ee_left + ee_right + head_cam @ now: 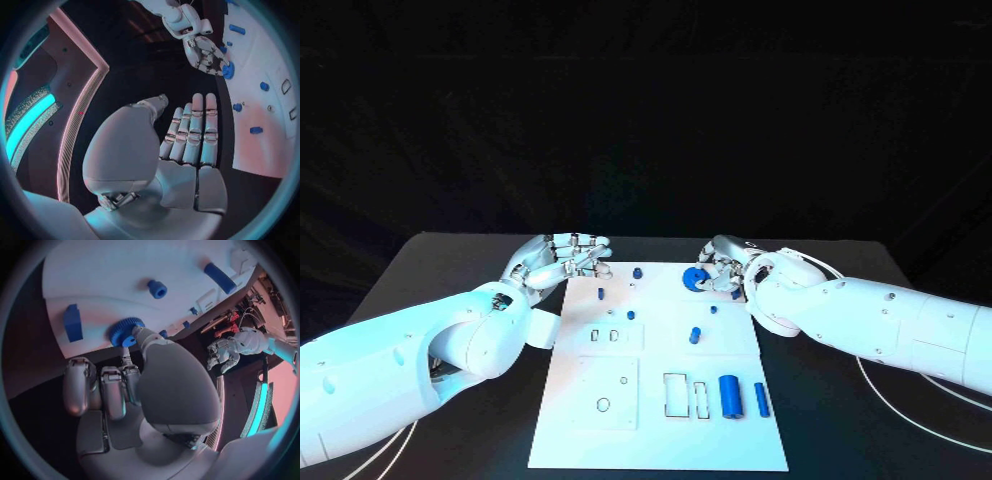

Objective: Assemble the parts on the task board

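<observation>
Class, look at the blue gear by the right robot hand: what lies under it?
The blue gear is held over the far edge of the white task board by the right robot hand. The gear itself hides whatever peg or hole lies beneath.

Black table (459,265) under the white plate, its matte top showing on both sides and at the far edge. Black cloth backdrop (646,110) hangs behind the table, softly creased. Thin white cables (913,385) lie on the tabletop at the right side; another pair (387,455) at near left.
</observation>
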`<state>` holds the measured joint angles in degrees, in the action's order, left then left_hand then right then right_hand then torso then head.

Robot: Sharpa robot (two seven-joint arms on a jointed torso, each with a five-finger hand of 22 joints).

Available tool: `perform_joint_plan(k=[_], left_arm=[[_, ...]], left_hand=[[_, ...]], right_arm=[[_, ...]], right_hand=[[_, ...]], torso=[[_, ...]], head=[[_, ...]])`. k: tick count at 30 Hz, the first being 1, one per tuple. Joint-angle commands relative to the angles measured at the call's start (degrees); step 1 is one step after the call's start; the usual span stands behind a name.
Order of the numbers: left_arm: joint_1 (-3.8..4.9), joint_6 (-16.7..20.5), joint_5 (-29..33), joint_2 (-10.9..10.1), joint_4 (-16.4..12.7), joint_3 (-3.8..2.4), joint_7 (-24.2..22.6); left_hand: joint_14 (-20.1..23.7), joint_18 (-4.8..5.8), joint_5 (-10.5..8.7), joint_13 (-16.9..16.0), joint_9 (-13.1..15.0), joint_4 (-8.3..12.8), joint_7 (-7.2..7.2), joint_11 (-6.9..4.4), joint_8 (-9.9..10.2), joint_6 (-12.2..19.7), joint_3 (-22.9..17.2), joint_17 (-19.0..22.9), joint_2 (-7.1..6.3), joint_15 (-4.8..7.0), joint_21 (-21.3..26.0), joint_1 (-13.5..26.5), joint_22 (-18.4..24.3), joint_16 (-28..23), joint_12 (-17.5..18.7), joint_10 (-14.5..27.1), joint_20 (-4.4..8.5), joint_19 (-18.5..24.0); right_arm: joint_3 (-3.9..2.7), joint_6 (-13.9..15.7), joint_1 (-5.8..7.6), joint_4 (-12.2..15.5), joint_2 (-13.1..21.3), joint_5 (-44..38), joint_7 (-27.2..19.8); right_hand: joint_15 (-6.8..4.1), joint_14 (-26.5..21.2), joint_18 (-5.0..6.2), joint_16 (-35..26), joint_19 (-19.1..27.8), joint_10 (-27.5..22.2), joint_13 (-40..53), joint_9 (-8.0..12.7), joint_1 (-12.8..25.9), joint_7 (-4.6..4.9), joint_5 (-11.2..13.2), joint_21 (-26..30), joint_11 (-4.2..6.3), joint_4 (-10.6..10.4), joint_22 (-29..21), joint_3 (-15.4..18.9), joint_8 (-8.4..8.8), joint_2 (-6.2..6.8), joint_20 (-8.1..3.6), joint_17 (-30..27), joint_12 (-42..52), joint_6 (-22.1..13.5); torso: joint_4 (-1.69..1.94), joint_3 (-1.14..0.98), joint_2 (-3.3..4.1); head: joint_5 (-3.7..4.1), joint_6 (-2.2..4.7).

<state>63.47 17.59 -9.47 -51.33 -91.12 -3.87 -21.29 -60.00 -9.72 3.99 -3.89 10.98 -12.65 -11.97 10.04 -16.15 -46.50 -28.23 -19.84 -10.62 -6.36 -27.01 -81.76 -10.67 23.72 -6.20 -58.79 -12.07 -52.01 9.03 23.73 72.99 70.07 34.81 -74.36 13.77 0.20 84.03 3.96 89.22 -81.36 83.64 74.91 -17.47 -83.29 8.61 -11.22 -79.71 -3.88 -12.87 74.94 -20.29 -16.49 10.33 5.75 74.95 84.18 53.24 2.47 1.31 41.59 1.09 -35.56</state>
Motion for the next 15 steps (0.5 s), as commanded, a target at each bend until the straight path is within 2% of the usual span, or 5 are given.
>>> perform_joint_plan(k=[1,4,8,12,15], left_arm=[[0.06,-1.08,0.14,0.2,-0.04,-0.03,-0.21],[0.06,-1.09,0.14,0.24,-0.02,-0.02,-0.19],[0.06,-1.06,0.15,0.3,0.0,-0.02,-0.19],[0.06,-1.06,0.16,0.36,-0.02,-0.02,-0.19],[0.06,-1.03,0.17,0.36,-0.01,-0.01,-0.17]], left_hand=[[0.17,-0.68,-0.21,-0.1,0.06,-0.22,-2.05,0.15,0.24,0.21,0.09,-0.07,0.06,-0.12,-0.27,0.65,0.02,0.37,0.16,-0.08,-0.12,0.09],[0.23,-0.68,-0.2,-0.11,0.1,-0.25,-2.04,0.15,0.26,0.21,0.08,-0.21,0.16,-0.13,-0.29,0.67,0.04,0.37,0.27,-0.13,-0.13,0.12],[0.23,-0.68,-0.2,-0.11,0.1,-0.25,-2.04,0.15,0.26,0.21,0.08,-0.21,0.16,-0.13,-0.29,0.67,0.04,0.37,0.27,-0.13,-0.13,0.12],[0.23,-0.68,-0.2,-0.11,0.1,-0.25,-2.04,0.15,0.26,0.21,0.08,-0.21,0.16,-0.13,-0.29,0.67,0.04,0.37,0.27,-0.13,-0.13,0.12],[0.23,-0.68,-0.2,-0.11,0.1,-0.25,-2.04,0.15,0.26,0.21,0.08,-0.21,0.16,-0.13,-0.29,0.67,0.04,0.37,0.27,-0.13,-0.13,0.12]], right_arm=[[-0.19,5.11,0.49,2.08,0.01,-4.62,1.74],[-0.28,6.54,0.88,4.08,-0.27,-7.14,2.18],[-0.32,7.22,1.13,5.74,-1.36,-9.59,2.4],[-0.31,7.24,1.22,6.48,-2.67,-11.52,2.57],[-0.3,7.26,1.19,6.14,-3.75,-12.53,2.7]], right_hand=[[-0.48,5.52,-0.71,0.19,-0.51,0.64,7.51,-0.17,0.82,-0.23,-0.09,-0.39,0.21,0.03,1.97,-0.35,-0.1,-0.29,0.13,13.02,0.41,0.53],[-0.55,5.52,-0.72,0.19,-0.56,0.69,7.56,-0.19,0.78,-0.31,-0.11,-0.44,0.29,0.24,2.05,-0.73,-0.13,-0.15,0.08,13.03,0.43,0.57],[-0.57,5.54,-0.74,0.22,-0.63,0.77,7.65,-0.19,0.77,-0.32,-0.11,-0.52,0.31,0.29,2.16,-0.84,-0.14,-0.11,0.07,13.11,0.5,0.58],[-0.59,5.53,-0.73,0.21,-0.61,0.77,7.65,-0.18,0.79,-0.32,-0.11,-0.49,0.32,0.37,2.13,-1.03,-0.11,-0.01,0.04,13.08,0.49,0.54],[-0.59,5.52,-0.72,0.19,-0.58,0.81,7.69,-0.17,0.79,-0.32,-0.12,-0.46,0.32,0.39,2.09,-1.09,-0.1,0.0,0.04,13.03,0.52,0.53]], torso=[[0.02,0.07,-0.09],[0.11,0.01,0.04],[0.13,0.06,0.03],[0.28,0.09,0.07],[0.24,0.05,0.09]], head=[[0.06,0.27],[0.05,0.66],[0.09,0.6],[0.06,0.49],[0.03,0.51]])
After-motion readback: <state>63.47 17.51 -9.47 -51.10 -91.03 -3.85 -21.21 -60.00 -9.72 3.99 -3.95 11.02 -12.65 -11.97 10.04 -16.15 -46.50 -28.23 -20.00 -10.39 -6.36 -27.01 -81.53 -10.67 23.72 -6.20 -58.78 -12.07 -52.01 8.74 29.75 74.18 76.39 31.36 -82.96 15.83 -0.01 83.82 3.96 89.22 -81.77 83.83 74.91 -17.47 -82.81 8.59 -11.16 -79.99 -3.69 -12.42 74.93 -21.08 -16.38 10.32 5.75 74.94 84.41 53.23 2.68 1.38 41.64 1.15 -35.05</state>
